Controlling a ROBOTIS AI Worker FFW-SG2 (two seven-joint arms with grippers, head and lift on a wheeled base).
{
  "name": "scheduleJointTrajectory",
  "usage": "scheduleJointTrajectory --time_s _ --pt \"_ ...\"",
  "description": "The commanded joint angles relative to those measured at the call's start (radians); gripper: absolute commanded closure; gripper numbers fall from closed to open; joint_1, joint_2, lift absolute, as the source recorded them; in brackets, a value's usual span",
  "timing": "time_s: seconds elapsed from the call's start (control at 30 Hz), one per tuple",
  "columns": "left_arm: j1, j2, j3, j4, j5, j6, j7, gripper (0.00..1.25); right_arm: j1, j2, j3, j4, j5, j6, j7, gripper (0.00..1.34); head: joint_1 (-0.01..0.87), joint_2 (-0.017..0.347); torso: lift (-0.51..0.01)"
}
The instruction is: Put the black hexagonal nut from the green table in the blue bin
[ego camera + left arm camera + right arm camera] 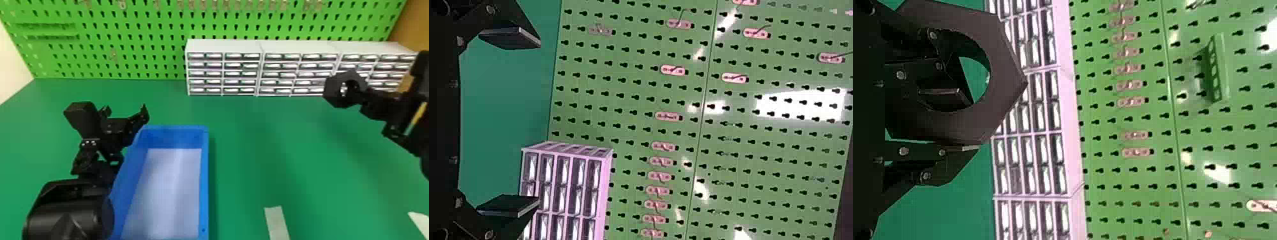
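Presently, the nut is between two and three o'clock in the head view, held off the table by the right gripper. In the right wrist view one finger is through the nut's hole and the other lies against its outside, so the two pinch one wall of the ring between them. The nut's six-sided face shows there, with the drawers beyond it. The bin sits on the table toward seven o'clock in the head view, its pale floor showing, well apart from the nut. Over at nine o'clock in the head view is the left gripper, near the bin's far corner, at about eleven o'clock from the bin's middle; whether it touches the rim I cannot tell. Its fingers are spread wide, with a gap between them in the left wrist view. The board stands at twelve o'clock in the head view, behind the table, and the drawers run along its foot from twelve round to two. One pale strip lies on the table at five o'clock, another near four.
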Motion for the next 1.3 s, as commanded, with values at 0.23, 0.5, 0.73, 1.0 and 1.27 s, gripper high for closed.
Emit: scheduleJointTrajectory --time_s 0.23,0.5,0.73,1.0,1.27 --pt "0.001 0.0 -0.005 0.002 0.0 0.0 0.003 0.17 -0.006 0.001 0.059 0.001 -0.006 -0.051 0.0 1.09 0.686 0.051 -0.097" --pt "0.0 0.0 -0.007 0.003 0.001 0.0 0.003 0.17 -0.012 0.003 0.104 -0.002 -0.03 -0.073 0.0 1.09 0.686 0.051 -0.097" --pt "0.0 0.0 -0.008 0.003 0.001 0.0 0.003 0.17 -0.021 0.006 0.147 -0.004 -0.043 -0.073 0.0 1.09 0.686 0.051 -0.097" --pt "-0.002 0.0 -0.01 0.006 0.001 0.0 0.003 0.17 -0.027 0.017 0.191 -0.004 -0.046 -0.073 0.0 1.09 0.686 0.051 -0.097" --pt "-0.003 0.0 -0.01 0.008 0.001 0.0 0.005 0.17 -0.035 0.02 0.239 -0.002 -0.055 -0.071 0.0 1.09 0.686 0.051 -0.097"
